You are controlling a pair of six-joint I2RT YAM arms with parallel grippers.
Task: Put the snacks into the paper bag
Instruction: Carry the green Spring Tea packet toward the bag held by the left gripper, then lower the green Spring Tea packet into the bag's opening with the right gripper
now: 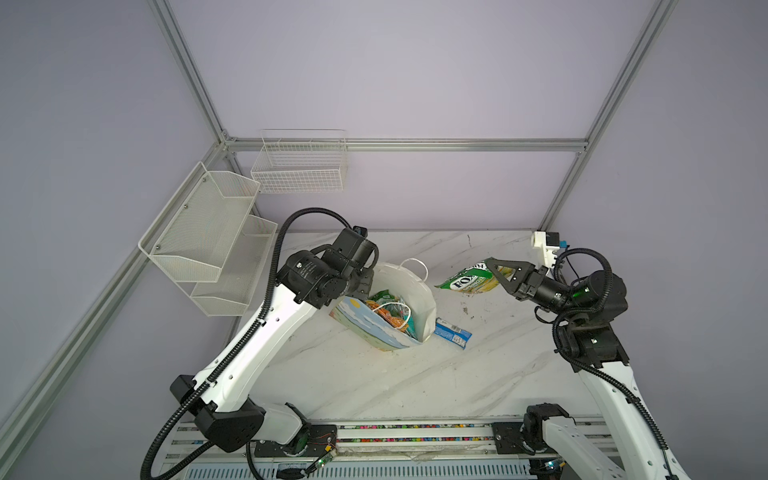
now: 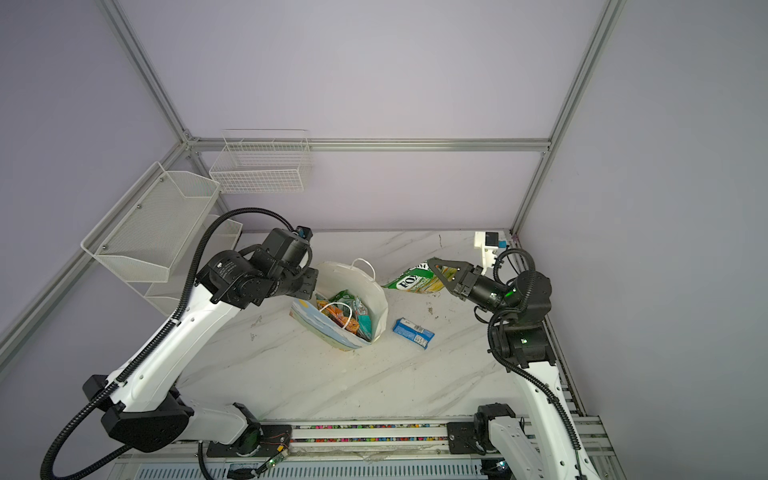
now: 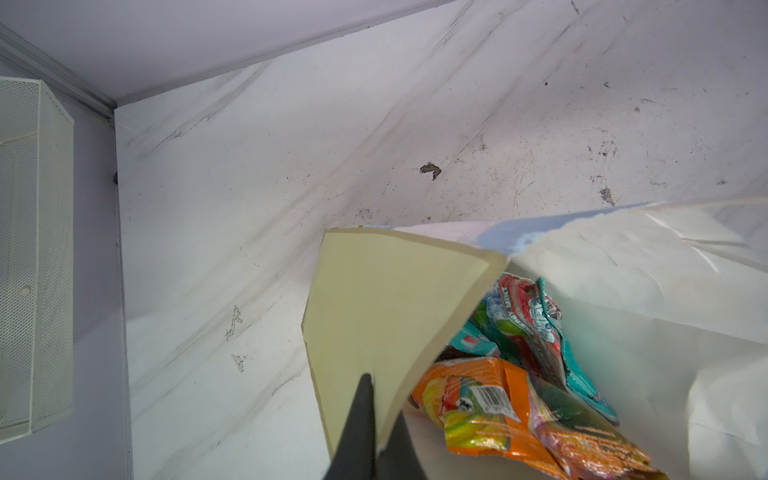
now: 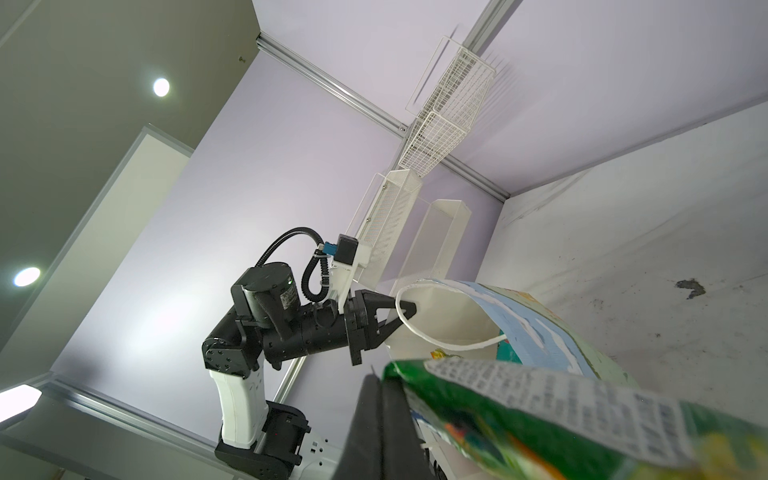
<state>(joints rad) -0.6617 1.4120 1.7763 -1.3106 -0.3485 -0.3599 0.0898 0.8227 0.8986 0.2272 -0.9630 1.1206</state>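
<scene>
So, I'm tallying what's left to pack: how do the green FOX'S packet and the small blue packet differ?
The green FOX'S packet is the larger; the small blue packet is slimmer. The green FOX'S packet is pinched in the right tool; the small blue packet lies flat on the table, untouched, beside the paper bag. Both are outside the bag.

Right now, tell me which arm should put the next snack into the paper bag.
Right. The right gripper is shut on the green FOX'S bag, held up beside the open mouth of the paper bag. The left gripper is clamped on that bag's rim, holding it open, so it is not free.
</scene>
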